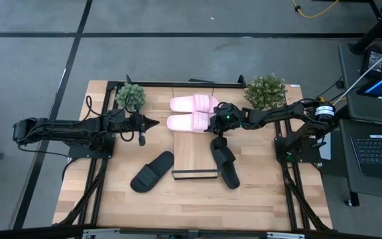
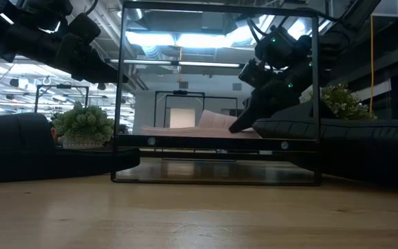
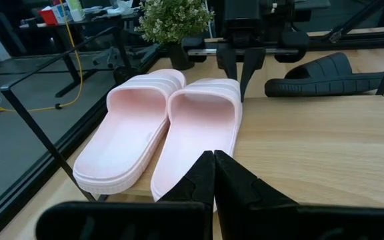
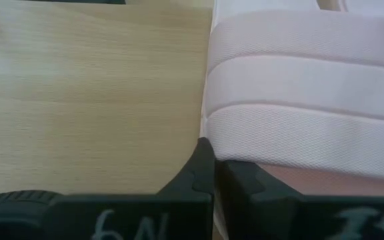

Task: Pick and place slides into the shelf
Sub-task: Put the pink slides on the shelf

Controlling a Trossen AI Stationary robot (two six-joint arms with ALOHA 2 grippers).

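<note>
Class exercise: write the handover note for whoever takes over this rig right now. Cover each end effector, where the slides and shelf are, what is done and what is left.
Left end effector: shut, empty, left of the shelf, aimed at the pink slides.
Right end effector: shut on the strap edge of the nearer pink slide.
Done: both pink slides, the nearer one and the other pink slide, lie side by side at the shelf's far end.
Left: one black slide lies on the table left of the shelf; the other black slide lies along the shelf's right edge. Both need placing.
</note>
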